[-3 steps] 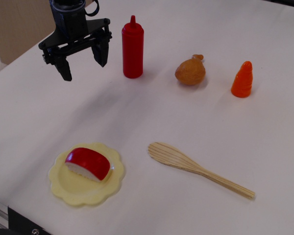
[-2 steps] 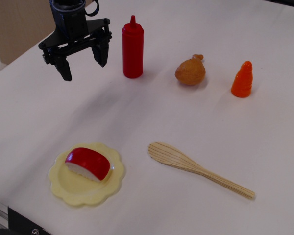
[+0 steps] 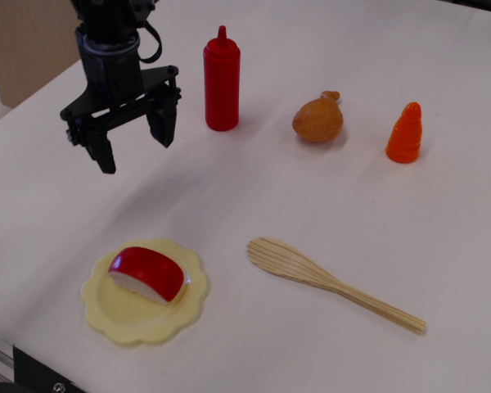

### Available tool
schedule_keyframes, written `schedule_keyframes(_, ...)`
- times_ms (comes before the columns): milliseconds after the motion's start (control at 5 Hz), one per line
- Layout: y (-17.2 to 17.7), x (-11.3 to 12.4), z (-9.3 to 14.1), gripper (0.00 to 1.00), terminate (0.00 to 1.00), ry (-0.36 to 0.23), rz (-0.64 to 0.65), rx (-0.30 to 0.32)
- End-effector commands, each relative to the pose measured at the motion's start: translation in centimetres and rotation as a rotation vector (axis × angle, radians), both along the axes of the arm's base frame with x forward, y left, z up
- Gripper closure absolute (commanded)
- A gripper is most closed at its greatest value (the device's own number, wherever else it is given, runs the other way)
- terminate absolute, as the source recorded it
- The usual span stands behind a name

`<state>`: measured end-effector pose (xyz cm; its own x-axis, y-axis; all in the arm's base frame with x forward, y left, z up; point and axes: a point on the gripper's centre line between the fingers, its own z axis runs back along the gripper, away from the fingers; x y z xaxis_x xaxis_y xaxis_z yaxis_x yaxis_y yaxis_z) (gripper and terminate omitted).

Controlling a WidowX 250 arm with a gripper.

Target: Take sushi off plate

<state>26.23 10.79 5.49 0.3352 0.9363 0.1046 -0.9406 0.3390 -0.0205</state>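
The sushi (image 3: 147, 273), a glossy red top over a white rice base, lies on the pale yellow scalloped plate (image 3: 114, 318) at the front left of the table. My black gripper (image 3: 136, 151) hangs open and empty above the table at the back left, well behind the plate. Its two fingers (image 3: 164, 127) point down and stand wide apart.
A tall red squeeze bottle (image 3: 222, 79) stands just right of the gripper. A brown toy food piece (image 3: 317, 119) and an orange carrot (image 3: 405, 133) sit at the back right. A wooden spatula (image 3: 327, 282) lies right of the plate. The table's front edge is near the plate.
The gripper has come down and slightly toward the front, nearer the plate. It stays open. The sushi and plate have not moved.
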Motion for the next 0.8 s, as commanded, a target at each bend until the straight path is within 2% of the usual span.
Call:
schedule_keyframes(0, -2.9, -3.6, 1.8, 0.00, 0.00, -0.049, 0.146, 0.020)
schedule_keyframes(200, -4.7, -5.0, 0.7, 0.00, 0.00, 0.017, 0.157, 0.037)
schedule_keyframes(400, -5.4, -5.8, 0.1, 0.00, 0.00, 0.055, 0.166, 0.012)
schedule_keyframes(600, -6.0, -6.5, -0.4, 0.00, 0.00, 0.056, 0.159, -0.016)
